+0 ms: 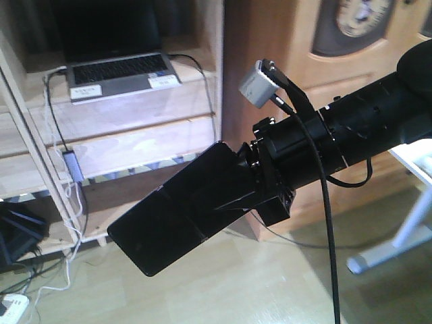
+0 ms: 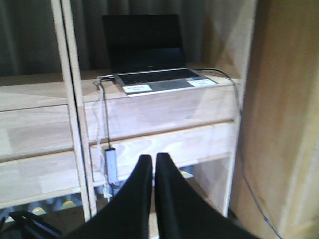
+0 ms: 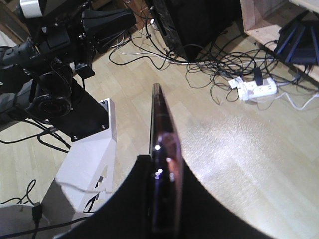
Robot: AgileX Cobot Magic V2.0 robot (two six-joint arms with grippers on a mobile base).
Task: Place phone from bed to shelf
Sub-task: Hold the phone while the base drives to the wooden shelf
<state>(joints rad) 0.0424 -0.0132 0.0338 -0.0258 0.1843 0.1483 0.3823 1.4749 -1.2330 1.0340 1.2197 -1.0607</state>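
Observation:
My right gripper is shut on the phone, a glossy black slab held in the air, tilted down to the left in front of the shelf. In the right wrist view the phone is edge-on between the jaws of the right gripper, its pinkish edge showing above the wooden floor. My left gripper is shut with nothing in it and faces the shelf. The bed is out of view.
A silver laptop stands open on the shelf's upper board, with a cable and adapter hanging below it. A wooden door rises to the right. A power strip and tangled cables lie on the floor. The white robot base is at lower left in the right wrist view.

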